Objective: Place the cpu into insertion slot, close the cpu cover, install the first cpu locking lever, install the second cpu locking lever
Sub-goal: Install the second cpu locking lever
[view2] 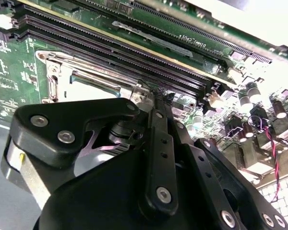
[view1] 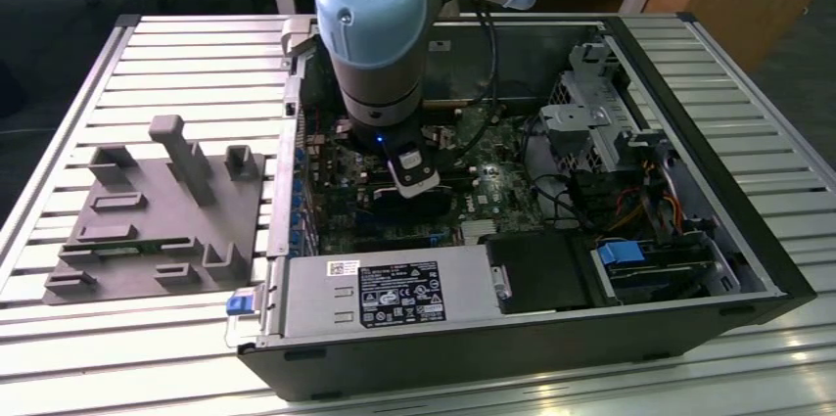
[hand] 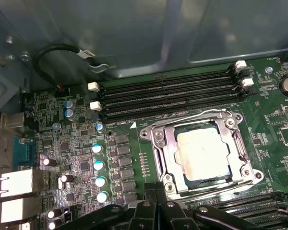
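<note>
The cpu [hand: 203, 152] is sitting flat in the insertion slot [hand: 159, 158] with the cpu cover [hand: 240, 146] framing its edges, memory slots [hand: 168, 96] are lying close beside it on the motherboard [hand: 273, 120], and the gripper [hand: 156, 203], fingers pressed together, is hovering just beside the socket edge.

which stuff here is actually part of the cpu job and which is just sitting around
Part of the job:
- cpu, seated in the insertion slot
- cpu cover, lying down around the cpu
- end effector, just beside the socket

Just sitting around:
- memory slots
- grey fixture plate outside the case
- power supply
- drive cage
</note>
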`<action>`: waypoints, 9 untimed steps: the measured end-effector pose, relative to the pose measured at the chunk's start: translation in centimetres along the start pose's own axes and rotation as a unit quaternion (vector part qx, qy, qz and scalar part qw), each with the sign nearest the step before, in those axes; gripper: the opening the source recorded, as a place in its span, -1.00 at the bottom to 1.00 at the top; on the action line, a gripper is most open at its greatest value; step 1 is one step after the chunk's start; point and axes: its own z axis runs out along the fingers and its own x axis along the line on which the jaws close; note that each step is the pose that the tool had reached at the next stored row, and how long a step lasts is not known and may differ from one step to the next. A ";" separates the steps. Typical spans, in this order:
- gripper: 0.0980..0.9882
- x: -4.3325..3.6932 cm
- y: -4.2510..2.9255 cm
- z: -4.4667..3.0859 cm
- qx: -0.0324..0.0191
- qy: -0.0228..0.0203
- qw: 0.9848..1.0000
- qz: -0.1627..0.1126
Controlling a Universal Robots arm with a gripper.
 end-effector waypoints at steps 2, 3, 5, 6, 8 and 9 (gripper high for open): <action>-0.99 0.00 -0.02 -0.01 0.001 0.000 1.000 -0.001; -0.99 0.00 -0.03 -0.01 0.001 0.000 1.000 -0.002; -0.99 -0.01 -0.04 -0.01 0.003 0.000 1.000 -0.002; -0.99 -0.01 -0.04 -0.02 0.003 0.000 1.000 -0.002; -0.99 -0.01 -0.02 -0.09 0.003 0.000 1.000 -0.002; -0.99 -0.01 0.01 -0.16 0.003 0.000 1.000 -0.002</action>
